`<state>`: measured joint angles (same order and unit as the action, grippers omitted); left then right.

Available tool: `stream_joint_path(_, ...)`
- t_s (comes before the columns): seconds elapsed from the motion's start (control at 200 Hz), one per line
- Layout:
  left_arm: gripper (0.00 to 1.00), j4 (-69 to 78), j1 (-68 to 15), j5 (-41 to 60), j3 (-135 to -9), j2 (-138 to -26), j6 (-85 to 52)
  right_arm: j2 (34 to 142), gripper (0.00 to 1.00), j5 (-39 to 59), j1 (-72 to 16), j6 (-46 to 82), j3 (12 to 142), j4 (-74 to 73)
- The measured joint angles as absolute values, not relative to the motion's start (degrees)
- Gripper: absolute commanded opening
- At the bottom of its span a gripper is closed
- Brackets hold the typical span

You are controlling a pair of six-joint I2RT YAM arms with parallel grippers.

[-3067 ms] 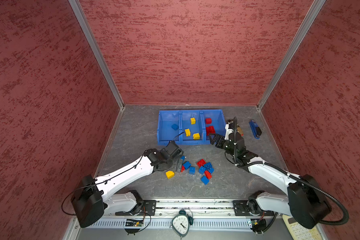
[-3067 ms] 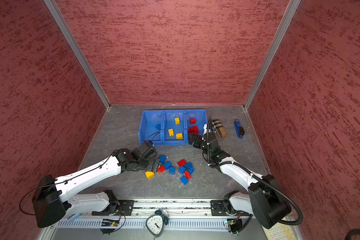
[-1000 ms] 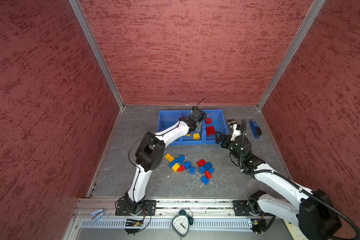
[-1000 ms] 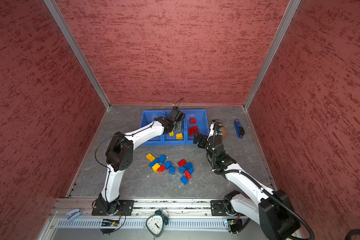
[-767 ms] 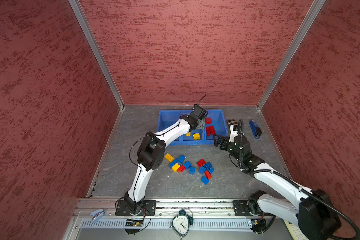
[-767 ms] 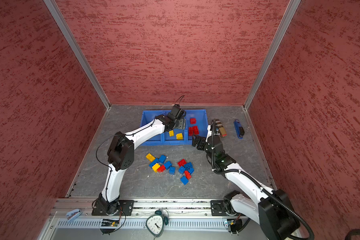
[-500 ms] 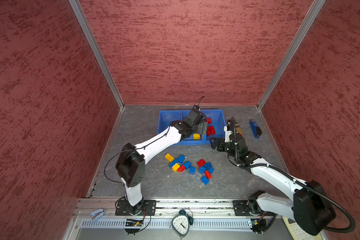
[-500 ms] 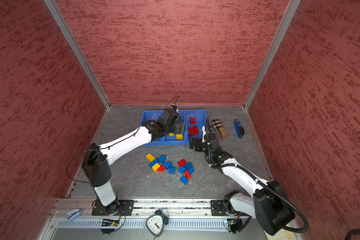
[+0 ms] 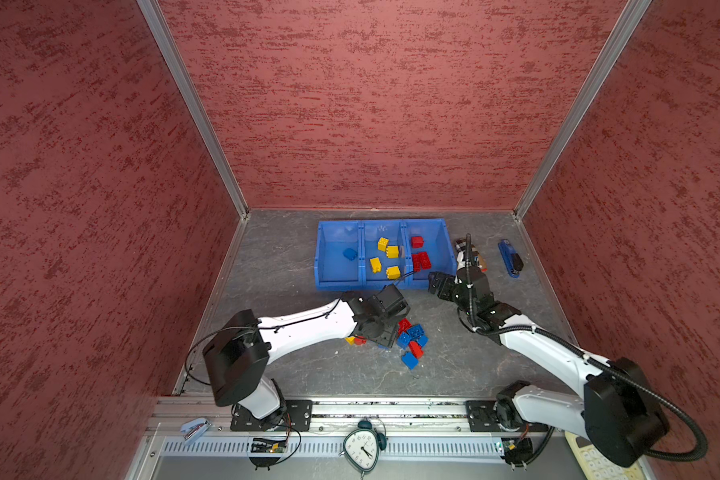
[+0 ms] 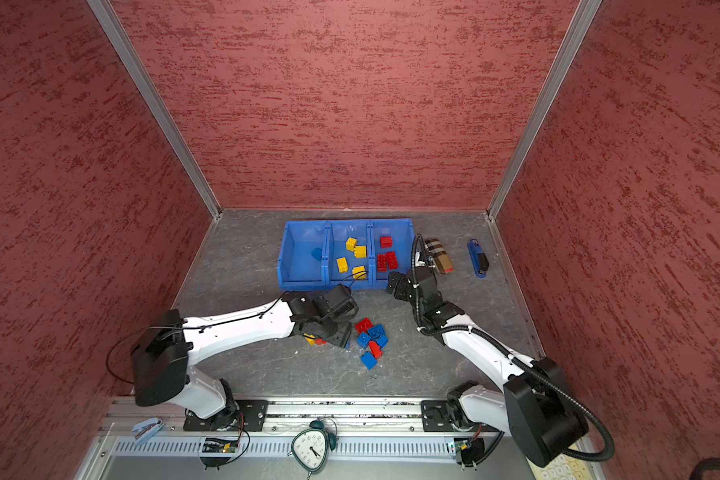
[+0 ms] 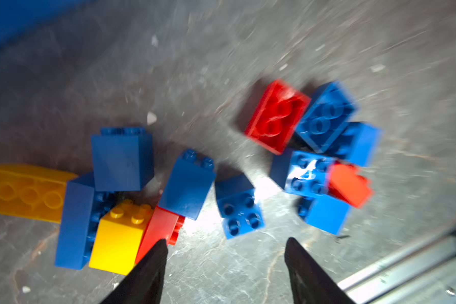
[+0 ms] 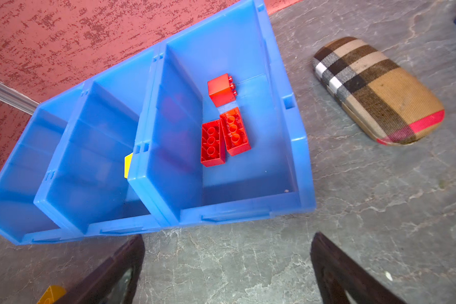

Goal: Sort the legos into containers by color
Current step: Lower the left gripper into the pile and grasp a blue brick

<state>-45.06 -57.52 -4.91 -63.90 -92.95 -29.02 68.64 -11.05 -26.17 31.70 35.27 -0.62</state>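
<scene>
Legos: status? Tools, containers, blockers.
Left tool open, empty, at loose legos. Right tool open, empty, before containers. Binned: one blue, four yellow, three red. Nothing blocking.

Left hand back over loose legos; extra yellow brick in containers.

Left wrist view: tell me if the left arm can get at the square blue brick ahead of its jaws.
Probably yes. The square blue brick lies uncovered ahead of the open left jaws, in line with their gap; a red brick crowds one jaw.
</scene>
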Motion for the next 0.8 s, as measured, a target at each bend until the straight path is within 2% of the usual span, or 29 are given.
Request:
stream_joint_path(0.08, 0.58, -45.58, -57.47, -4.80, -65.54, -97.08, -30.50, 68.69, 0.99, -11.27, -26.17, 31.79, 35.27, -0.62)
stream_joint_path(0.341, 0.58, -46.44, -57.67, -3.88, -67.33, -100.25, -31.27, 68.58, 0.99, -12.91, -26.17, 31.68, 35.24, -0.56)
stream_joint_path(0.421, 0.49, -46.48, -57.65, -3.66, -67.33, -100.25, -31.11, 68.58, 0.99, -13.17, -26.17, 31.68, 35.24, -0.58)
stream_joint_path(0.471, 0.47, -46.72, -57.67, -3.51, -67.57, -100.49, -31.16, 68.58, 0.99, -13.23, -26.17, 31.68, 35.24, -0.58)
stream_joint_path(0.511, 0.48, -47.18, -57.78, -3.42, -68.10, -100.88, -30.98, 68.58, 0.99, -13.26, -26.17, 31.68, 35.24, -0.58)
stream_joint_path(0.626, 0.59, -48.40, -59.37, -3.62, -69.14, -101.38, -30.24, 68.62, 0.99, -13.26, -26.17, 31.66, 35.24, -0.60)
stream_joint_path(0.796, 0.62, -51.11, -62.04, -4.60, -69.10, -101.03, -29.80, 69.63, 0.99, -13.15, -26.17, 31.70, 35.24, -0.73)
